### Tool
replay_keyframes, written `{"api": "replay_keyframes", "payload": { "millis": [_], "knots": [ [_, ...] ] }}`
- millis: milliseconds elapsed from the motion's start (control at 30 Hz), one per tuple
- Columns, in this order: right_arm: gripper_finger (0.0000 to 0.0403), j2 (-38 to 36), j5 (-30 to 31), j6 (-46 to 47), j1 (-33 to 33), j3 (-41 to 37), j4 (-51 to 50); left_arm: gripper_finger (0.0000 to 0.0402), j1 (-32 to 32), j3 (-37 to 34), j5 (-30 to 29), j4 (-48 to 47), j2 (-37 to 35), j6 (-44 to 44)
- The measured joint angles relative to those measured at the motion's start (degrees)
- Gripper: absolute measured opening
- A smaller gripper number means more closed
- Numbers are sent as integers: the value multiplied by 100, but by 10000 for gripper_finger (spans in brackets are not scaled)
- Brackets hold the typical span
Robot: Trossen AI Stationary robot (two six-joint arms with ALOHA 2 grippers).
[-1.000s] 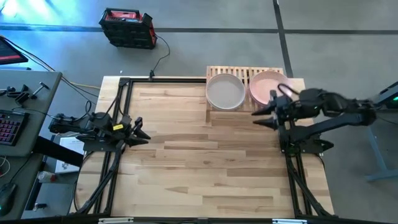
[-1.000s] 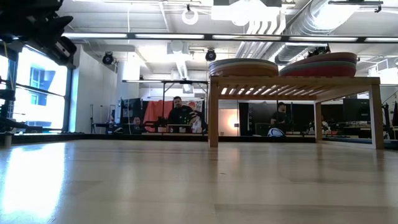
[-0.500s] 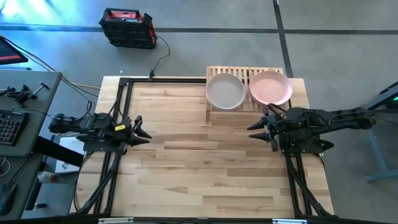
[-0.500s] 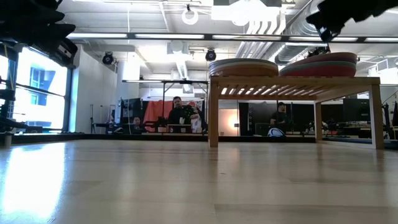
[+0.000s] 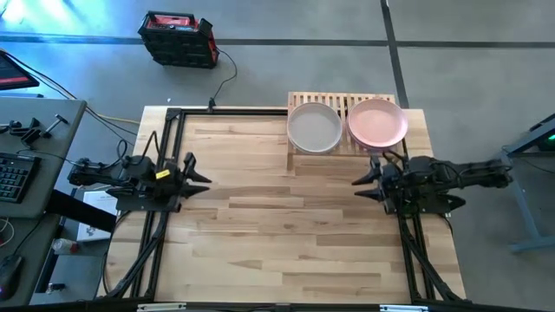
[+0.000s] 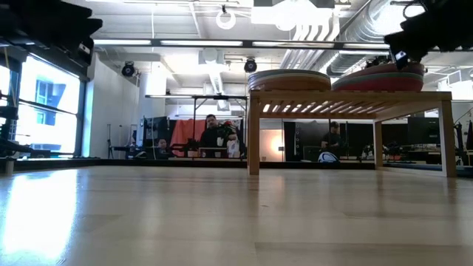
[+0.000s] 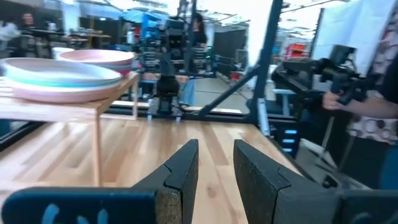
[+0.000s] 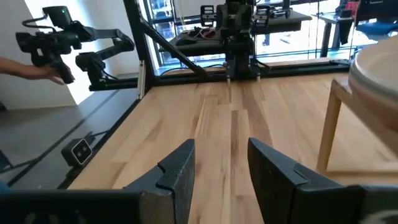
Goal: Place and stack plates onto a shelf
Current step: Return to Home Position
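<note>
Closest to me is just bare pale wooden plank surface (image 5: 286, 243). Halfway across, the left gripper (image 5: 197, 172) hangs over the left side of the surface, fingers spread with a clear gap and nothing between them. Same deal opposite: the right gripper (image 5: 364, 176) sits near the right edge, fingers apart, holding nothing. At the far edge stands the low light-wood slatted shelf (image 6: 347, 95), with two stacks of plates side by side on top. The left stack is capped by a round matte grey-beige plate (image 5: 314, 128), with a teal plate (image 7: 81, 77) peeking out right under it. The right stack is topped by a round matte pink plate (image 5: 377, 122). Way past the surface, a few people (image 6: 213, 134) are at desks deep in the room.
</note>
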Motion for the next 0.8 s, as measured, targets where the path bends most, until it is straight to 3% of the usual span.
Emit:
{"api": "replay_keyframes", "payload": {
  "millis": [133,400,800],
  "knots": [
    [130,-443,77,237,0,-364,75,90,0,0,-288,-72,0,6],
    [130,-1179,111,272,0,-969,347,90,0,0,-299,-129,0,8],
    [130,-1146,62,75,-4,-1181,660,90,0,0,-303,-260,0,41]
  ]
}}
